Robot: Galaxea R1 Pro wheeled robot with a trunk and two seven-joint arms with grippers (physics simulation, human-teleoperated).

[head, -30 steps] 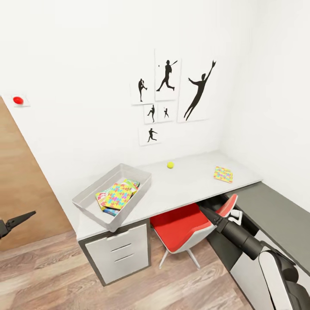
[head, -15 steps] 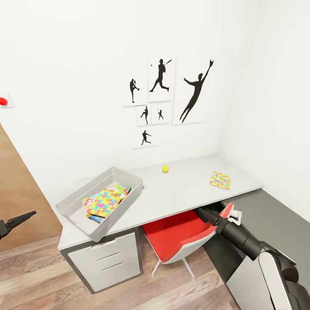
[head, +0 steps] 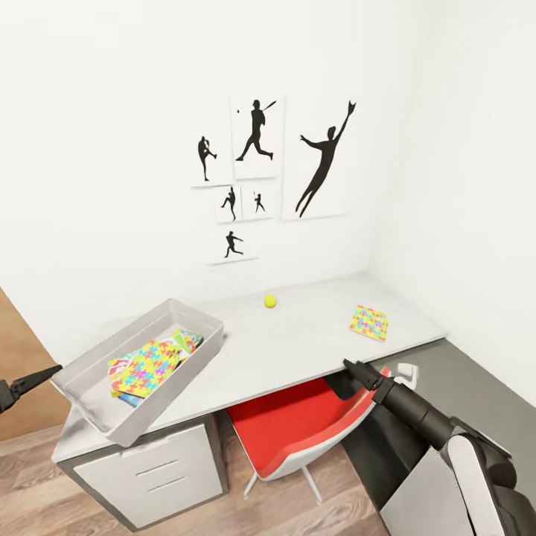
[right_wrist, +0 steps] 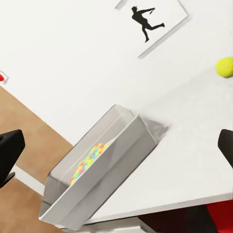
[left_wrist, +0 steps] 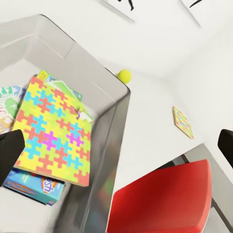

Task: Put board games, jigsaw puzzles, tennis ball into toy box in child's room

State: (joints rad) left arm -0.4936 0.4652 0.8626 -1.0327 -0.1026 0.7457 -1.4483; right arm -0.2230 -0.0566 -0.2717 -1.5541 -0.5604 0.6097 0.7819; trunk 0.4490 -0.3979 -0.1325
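The grey toy box (head: 190, 316) sits at the worktop's (head: 298, 342) left end with a jigsaw puzzle (head: 147, 363) on top inside. The tennis ball (head: 270, 301) lies mid-worktop toward the far wall, another puzzle (head: 369, 323) farther right. Both end effectors, left (head: 30, 383) and right (head: 359, 370), hang empty with fingers spread.

The whole head view has swung over the last second, so the camera has turned rather than the things. The toy box (head: 138, 372) now sits lower and further left in frame, as do the tennis ball (head: 270, 301) and the loose jigsaw puzzle (head: 369, 323). The wall pictures (head: 257, 175) slid left. The red button has left the frame, and the wooden panel (head: 22, 372) has shrunk to a sliver.
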